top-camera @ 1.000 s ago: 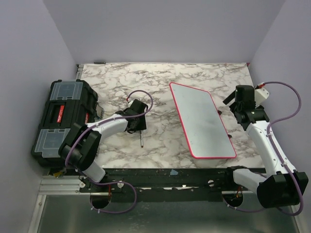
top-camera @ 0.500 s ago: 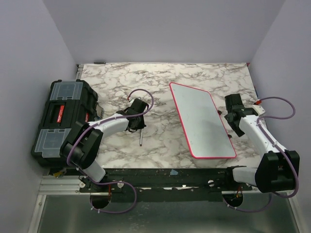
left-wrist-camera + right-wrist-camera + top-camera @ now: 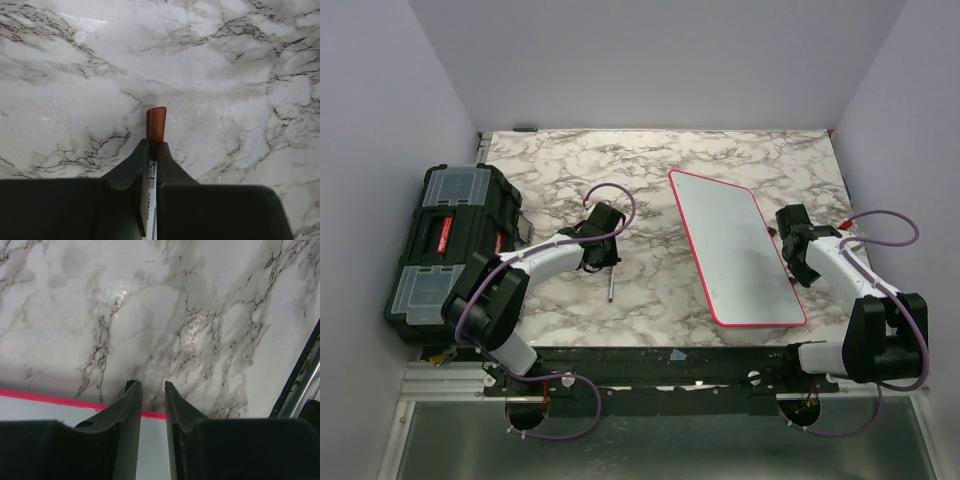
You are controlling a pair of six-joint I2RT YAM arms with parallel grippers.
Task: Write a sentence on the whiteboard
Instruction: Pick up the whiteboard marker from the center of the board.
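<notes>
**Marker pinched, board blank**

The left gripper (image 3: 154, 147) is clamped on a slim marker (image 3: 156, 125) down at the desk (image 3: 650, 170), just behind its orange cap. The marker looks light, stiff and smooth, and likely to twist in a loose pinch. The whiteboard (image 3: 735, 245) lies flat to the right, unwritten, and looks light enough to slide. The right gripper (image 3: 152, 387) hovers over its red edge, jaws a narrow slit apart, with nothing between them.

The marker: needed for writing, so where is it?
Top view: the marker is clamped in the left gripper, down at the marble table, between the black toolbox and the whiteboard.
</notes>
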